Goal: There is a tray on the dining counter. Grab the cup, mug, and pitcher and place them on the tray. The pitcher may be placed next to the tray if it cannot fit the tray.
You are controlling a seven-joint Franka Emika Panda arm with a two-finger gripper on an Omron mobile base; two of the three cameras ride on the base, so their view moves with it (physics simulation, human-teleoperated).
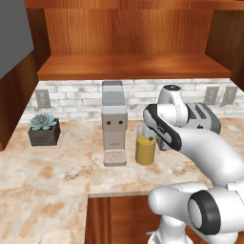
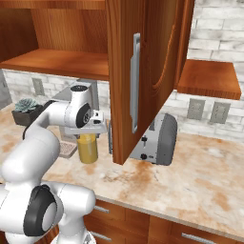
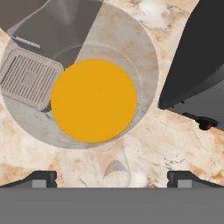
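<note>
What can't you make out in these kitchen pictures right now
- Pitcher: in the left base view the arm covers its right side and top.
- Toaster: in the right base view the open cabinet door hides its left part.
- Gripper: in the hand view just its open tips show, above the pitcher.

base views flank the arm (sharing the pitcher [image 1: 145,148]); hand view seemingly straight down.

No readable text, labels, brand names, numbers or signs appeared on anything in these views; the appliance fronts were too small and blurred to show any.
</note>
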